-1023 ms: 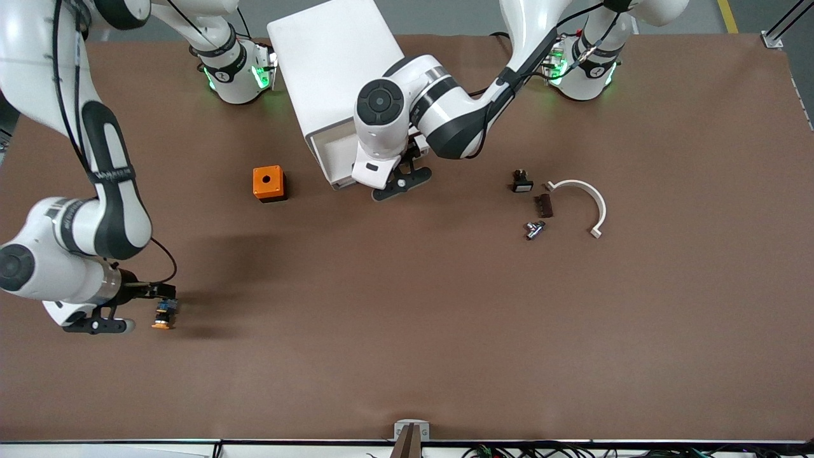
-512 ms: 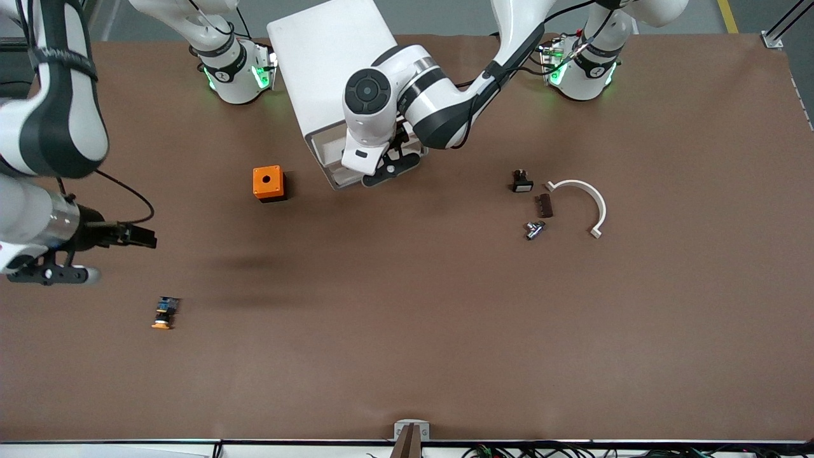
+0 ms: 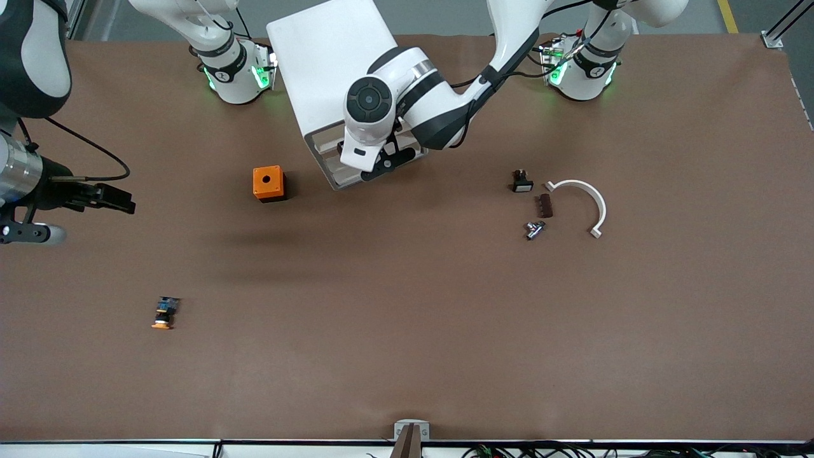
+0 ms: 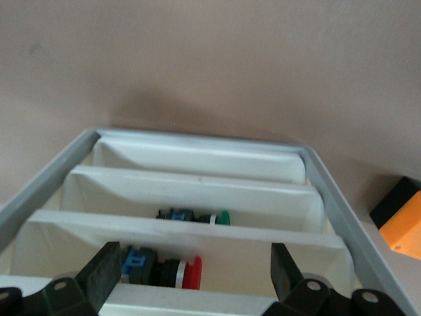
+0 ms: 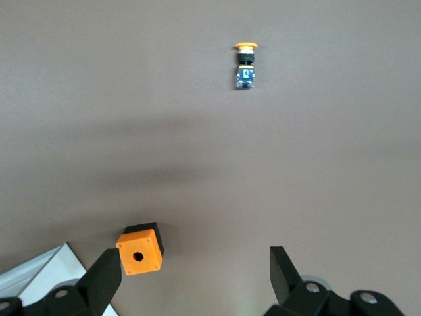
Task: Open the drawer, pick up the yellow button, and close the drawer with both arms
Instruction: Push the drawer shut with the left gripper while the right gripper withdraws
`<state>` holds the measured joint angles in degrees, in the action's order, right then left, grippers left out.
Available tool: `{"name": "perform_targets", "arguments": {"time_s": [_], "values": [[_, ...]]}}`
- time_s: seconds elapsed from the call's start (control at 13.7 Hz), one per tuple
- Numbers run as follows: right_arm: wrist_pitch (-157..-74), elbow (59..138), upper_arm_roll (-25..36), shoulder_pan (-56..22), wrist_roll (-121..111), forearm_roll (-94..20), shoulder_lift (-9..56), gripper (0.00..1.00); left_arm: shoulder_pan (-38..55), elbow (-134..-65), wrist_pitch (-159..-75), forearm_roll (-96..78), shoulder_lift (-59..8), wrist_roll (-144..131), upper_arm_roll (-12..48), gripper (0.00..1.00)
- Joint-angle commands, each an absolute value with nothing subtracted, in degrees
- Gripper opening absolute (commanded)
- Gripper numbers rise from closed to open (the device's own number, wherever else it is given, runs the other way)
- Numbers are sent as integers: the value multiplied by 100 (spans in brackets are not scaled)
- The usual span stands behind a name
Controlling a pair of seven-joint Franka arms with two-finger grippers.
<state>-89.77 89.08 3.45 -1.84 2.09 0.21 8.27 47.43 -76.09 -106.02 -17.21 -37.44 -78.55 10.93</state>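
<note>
Orange-capped, the button [image 3: 165, 313] is left on the table near the front camera as the right gripper [image 3: 121, 202], jaws apart and empty, is drawn up and away; the left gripper [image 3: 379, 162] is pressed closer to the cabinet [image 3: 327, 54]. Through the left wrist, the drawer [image 4: 197, 155] is seen still pulled out, fingers [image 4: 99, 271] spread. Through the right wrist, the button lies well clear of the orange box [image 5: 139, 249], so only closing seems left.

The table [image 3: 407, 305] is plain brown. The cabinet [image 3: 324, 57] is white with a grey front frame. The button [image 3: 165, 314] has an orange cap, a black body and a blue end. The cube box [image 3: 268, 183] is orange on a black base. Both arms are white with black joints; green lights glow at their bases. In the left wrist view, a green-capped part [image 4: 197, 216] and a red-capped part [image 4: 164, 270] lie in the white drawers. The curved bracket [image 3: 585, 200] is white.
</note>
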Motion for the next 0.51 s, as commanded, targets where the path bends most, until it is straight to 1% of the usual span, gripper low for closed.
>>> {"name": "perform_targets", "arguments": {"time_s": [0.0,0.15,0.29,0.44], "values": [[-8815,8798,299,-184,325,167,800,100,4843,-7646,-10687,-2222,-3797,-7945,1090,99],[-8815,8702,308,-159,290,263,826,100,4834,-7647,-10688,-2364,-3797,-7945,1090,99],[-8772,8412,308,-132,290,237,861,100,4825,-7638,-10688,-2338,-3779,-7893,1081,99],[-8754,8385,316,-106,316,237,861,100,4790,-7612,-10688,-2268,-3753,-7857,1046,99]]}}
